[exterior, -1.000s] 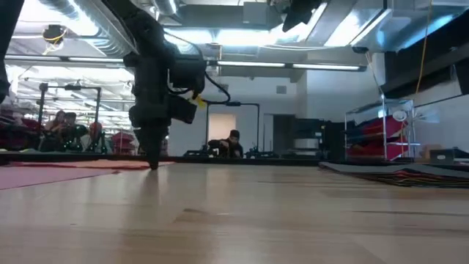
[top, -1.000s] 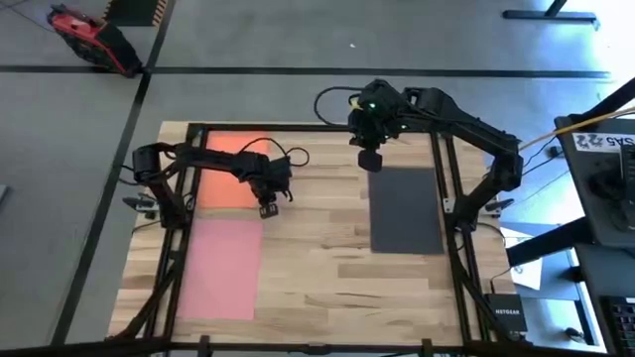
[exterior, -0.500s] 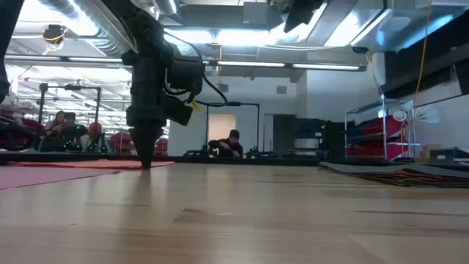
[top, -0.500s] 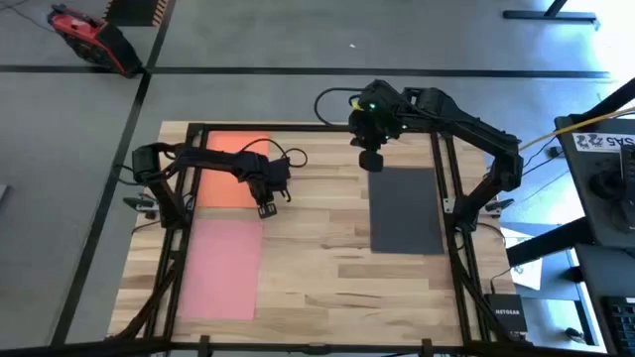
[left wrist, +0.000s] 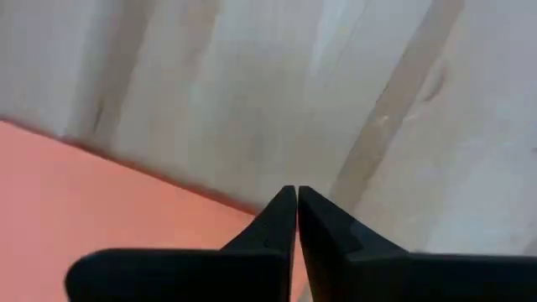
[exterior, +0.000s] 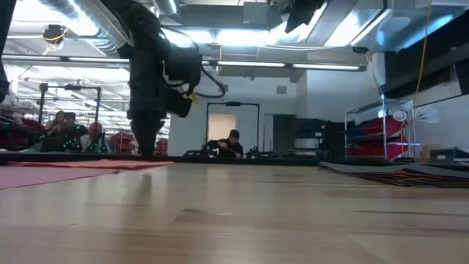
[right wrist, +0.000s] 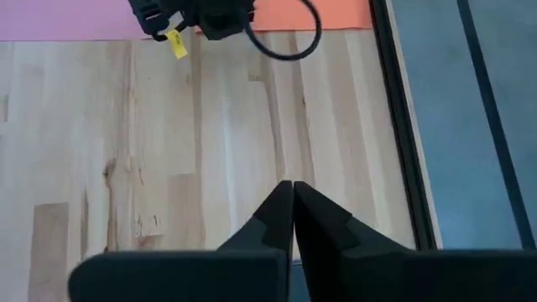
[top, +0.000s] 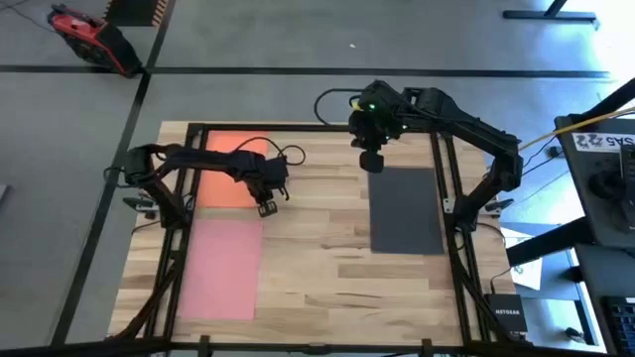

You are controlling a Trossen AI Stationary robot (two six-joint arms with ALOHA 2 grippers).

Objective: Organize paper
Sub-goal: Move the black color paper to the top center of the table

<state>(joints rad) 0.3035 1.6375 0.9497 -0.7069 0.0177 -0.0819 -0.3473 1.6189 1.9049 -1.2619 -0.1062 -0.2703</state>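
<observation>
Sheets of paper lie flat on the wooden table: an orange one (top: 226, 169) at the far left, a pink one (top: 220, 268) nearer on the left, and a stack with a black one (top: 405, 210) on top on the right. My left gripper (top: 266, 208) is shut and points down at the orange sheet's near right corner (left wrist: 210, 214). My right gripper (top: 371, 164) is shut and hangs high above the black sheet's far edge, holding nothing. My left gripper points its shut fingertips (left wrist: 285, 205) down at the near right corner of the orange sheet, right at its edge. I cannot tell whether they touch the paper or the wood.
Bare wood (top: 317, 228) lies between the left sheets and the black sheet. A dark metal frame (top: 448, 198) runs along the table's sides. People (exterior: 233, 144) sit in the room beyond the far edge.
My left gripper, still shut, has shifted a little toward the table's left edge and risen slightly off the tabletop, while that arm's elbow has swung outward to the left. The sheets lie as before.
</observation>
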